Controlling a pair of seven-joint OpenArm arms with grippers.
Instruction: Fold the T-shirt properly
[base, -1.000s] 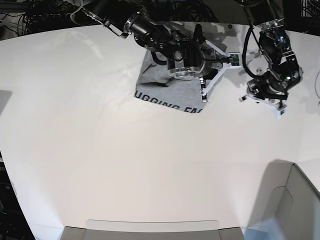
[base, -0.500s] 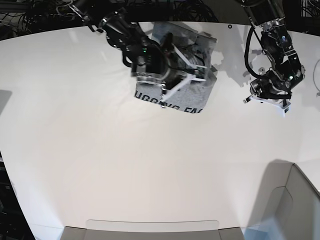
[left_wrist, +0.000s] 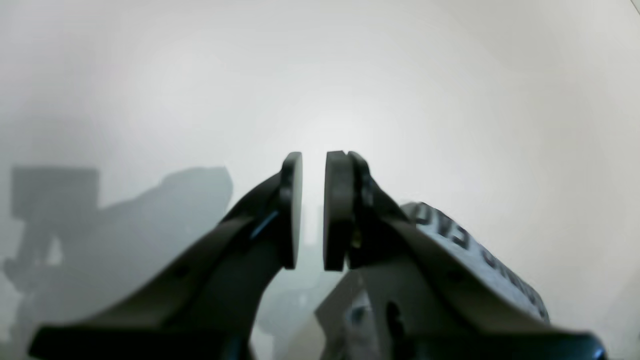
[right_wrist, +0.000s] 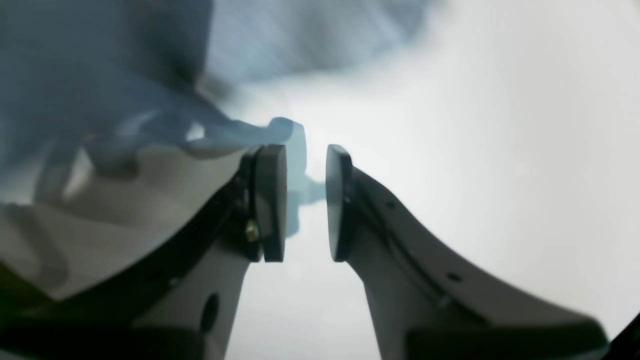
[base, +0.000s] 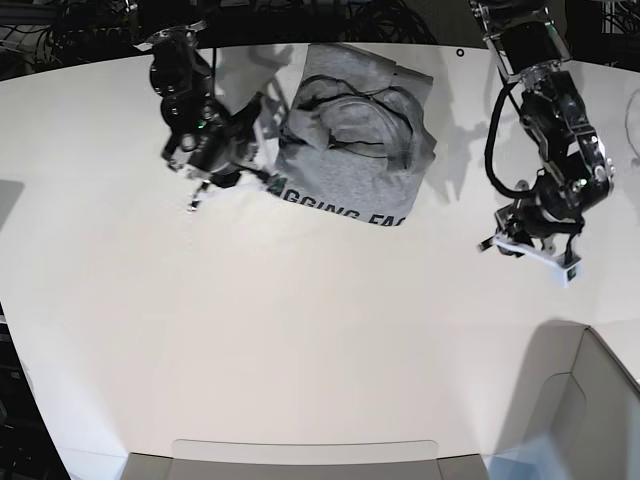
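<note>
The T-shirt (base: 352, 140) lies at upper centre of the base view on the bench (base: 300, 340), bunched into a rough block, lettering along its lower edge, top layers rumpled; folding appears partial, squaring and smoothing left; right gripper (base: 226, 176), upper left, and left gripper (base: 528, 247), right, both stand parted and empty.

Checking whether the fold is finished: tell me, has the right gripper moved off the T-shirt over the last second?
Yes. The right gripper has swung toward the base view's left, clear of the T-shirt and past its lettered corner.
</note>
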